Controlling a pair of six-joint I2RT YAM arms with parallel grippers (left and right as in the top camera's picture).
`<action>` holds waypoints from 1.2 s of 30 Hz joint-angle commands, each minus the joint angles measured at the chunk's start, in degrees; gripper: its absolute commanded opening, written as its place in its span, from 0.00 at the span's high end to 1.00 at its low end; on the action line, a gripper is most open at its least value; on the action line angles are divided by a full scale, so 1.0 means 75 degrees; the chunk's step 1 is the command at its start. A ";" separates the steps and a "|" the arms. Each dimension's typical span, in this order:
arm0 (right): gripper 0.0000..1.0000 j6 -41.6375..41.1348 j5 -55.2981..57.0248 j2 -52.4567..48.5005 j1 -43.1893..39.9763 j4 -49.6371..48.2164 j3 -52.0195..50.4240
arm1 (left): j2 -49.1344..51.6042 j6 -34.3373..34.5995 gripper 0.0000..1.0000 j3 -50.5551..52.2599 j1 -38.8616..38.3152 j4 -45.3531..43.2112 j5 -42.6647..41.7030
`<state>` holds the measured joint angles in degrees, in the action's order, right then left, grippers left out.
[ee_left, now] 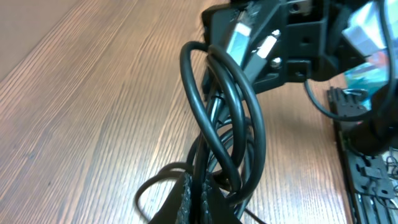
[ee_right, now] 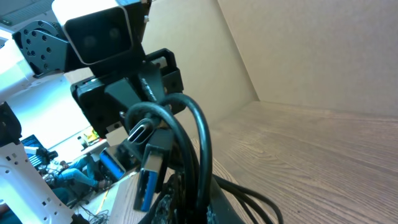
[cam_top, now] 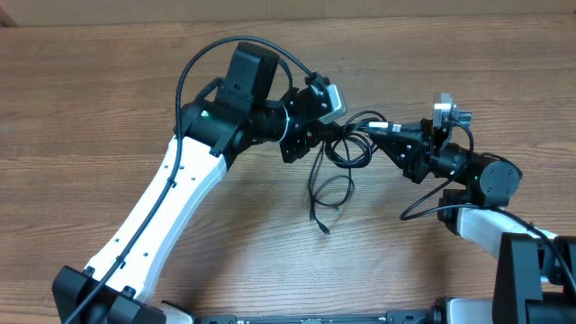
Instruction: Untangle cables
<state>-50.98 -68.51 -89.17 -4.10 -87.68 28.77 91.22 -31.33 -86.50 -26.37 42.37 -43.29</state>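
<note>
The cables (cam_top: 346,148) are thin black cords bunched in loops between my two grippers at the table's middle, with strands hanging down to a plug end (cam_top: 322,229) above the wood. My left gripper (cam_top: 312,137) is shut on the bundle from the left; its wrist view shows its padded jaws (ee_left: 198,202) pinching black loops (ee_left: 227,124), with silver-tipped plugs (ee_left: 264,46) beyond. My right gripper (cam_top: 382,135) is shut on the bundle from the right; its jaws (ee_right: 205,208) clamp cords (ee_right: 199,143) beside a blue-tongued plug (ee_right: 146,180).
The wooden table (cam_top: 108,108) lies all around. Thicker black arm cables (cam_top: 193,63) (cam_top: 418,209) arc over the left arm and loop beside the right arm. The left arm's white link (cam_top: 166,207) crosses the lower left.
</note>
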 commanded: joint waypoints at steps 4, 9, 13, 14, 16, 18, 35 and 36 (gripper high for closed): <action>0.91 0.0000 0.0128 0.0015 -0.0009 -0.0405 0.0073 | 0.0023 0.0443 0.96 -0.0064 0.0122 0.0087 0.1285; 0.91 -0.0003 0.0181 0.0015 -0.0009 -0.0405 0.0073 | 0.0023 0.0772 0.96 -0.0064 0.0122 0.0122 0.1851; 0.91 -0.0026 0.0181 0.0015 -0.0009 -0.0405 0.0073 | 0.0023 0.0906 0.96 -0.0064 0.0122 0.0119 0.2116; 0.91 -0.0026 0.0181 0.0015 -0.0009 -0.0405 0.0073 | 0.0023 0.0970 0.96 -0.0064 0.0122 0.0119 0.2212; 0.91 -0.0026 0.0181 0.0015 -0.0009 -0.0405 0.0073 | 0.0023 0.0991 0.96 -0.0064 0.0122 0.0131 0.2305; 0.91 -0.0026 0.0184 0.0015 -0.0009 -0.0405 0.0073 | 0.0023 0.0991 0.96 -0.0064 0.0122 0.0140 0.2375; 0.91 -0.0026 0.0181 0.0015 -0.0009 -0.0405 0.0073 | 0.0023 0.1705 0.96 -0.0064 0.0122 0.0201 0.3404; 0.91 -0.0026 0.0181 0.0015 -0.0009 -0.0405 0.0073 | 0.0023 0.1789 0.96 -0.0064 0.0122 0.0189 0.3404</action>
<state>-50.96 -68.14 -89.17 -4.03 -87.70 28.77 91.22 -20.84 -86.50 -25.74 44.14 -19.68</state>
